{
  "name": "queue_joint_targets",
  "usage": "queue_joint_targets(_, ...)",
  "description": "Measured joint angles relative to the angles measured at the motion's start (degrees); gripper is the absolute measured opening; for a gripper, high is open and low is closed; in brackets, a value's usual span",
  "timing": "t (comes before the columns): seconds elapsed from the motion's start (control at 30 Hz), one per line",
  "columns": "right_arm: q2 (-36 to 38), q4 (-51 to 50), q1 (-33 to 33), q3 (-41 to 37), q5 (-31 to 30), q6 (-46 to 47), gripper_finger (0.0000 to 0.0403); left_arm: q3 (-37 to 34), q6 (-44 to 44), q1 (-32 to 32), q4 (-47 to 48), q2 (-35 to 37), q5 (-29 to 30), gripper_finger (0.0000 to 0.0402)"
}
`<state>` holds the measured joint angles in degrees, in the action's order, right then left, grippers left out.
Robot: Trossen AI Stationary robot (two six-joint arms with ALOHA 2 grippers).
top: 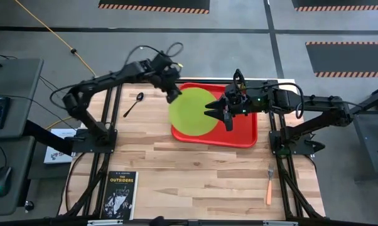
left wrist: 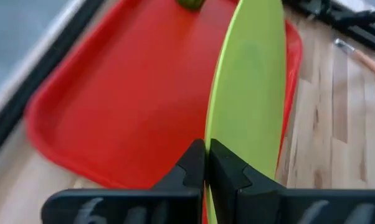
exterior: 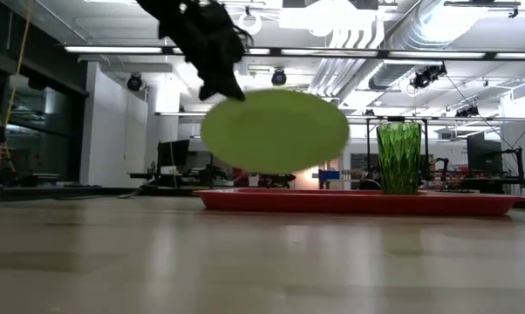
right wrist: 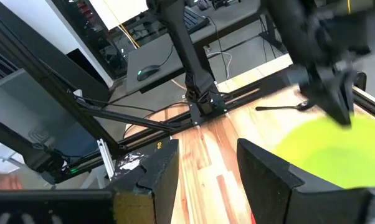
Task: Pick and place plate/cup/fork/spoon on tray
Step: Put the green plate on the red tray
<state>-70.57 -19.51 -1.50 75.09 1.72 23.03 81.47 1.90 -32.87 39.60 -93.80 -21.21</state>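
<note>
My left gripper is shut on the lime-green plate, which hangs tilted above the left part of the red tray. It also shows in the low view. The dark-green cup stands upright on the tray's right part. My right gripper is open and empty over the tray, beside the plate's right edge. The dark spoon lies on the table left of the tray. The orange-handled fork lies near the table's front right. My left gripper pinches the plate's rim at its far-left edge, one finger on each face. The fingers come slanting down from the table's far left. The plate is lifted clear and tilted, its lower edge just above the tray.
A dark book lies at the table's front left and white paper just off its left edge. Bare wood lies between the tray and the front edge.
</note>
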Motion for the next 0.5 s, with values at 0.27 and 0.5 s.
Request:
queue_joint_targets(0.27, 0.0, 0.0, 0.0, 0.0, 0.0, 0.0, 0.0154, 0.0, -4.9, 1.6, -3.9, -10.1, 0.1, 0.0)
queue_joint_targets(0.5, 0.0, 0.0, 0.0, 0.0, 0.0, 0.0, 0.0154, 0.0, -8.4, 1.4, -11.8, -15.5, -0.2, 0.0)
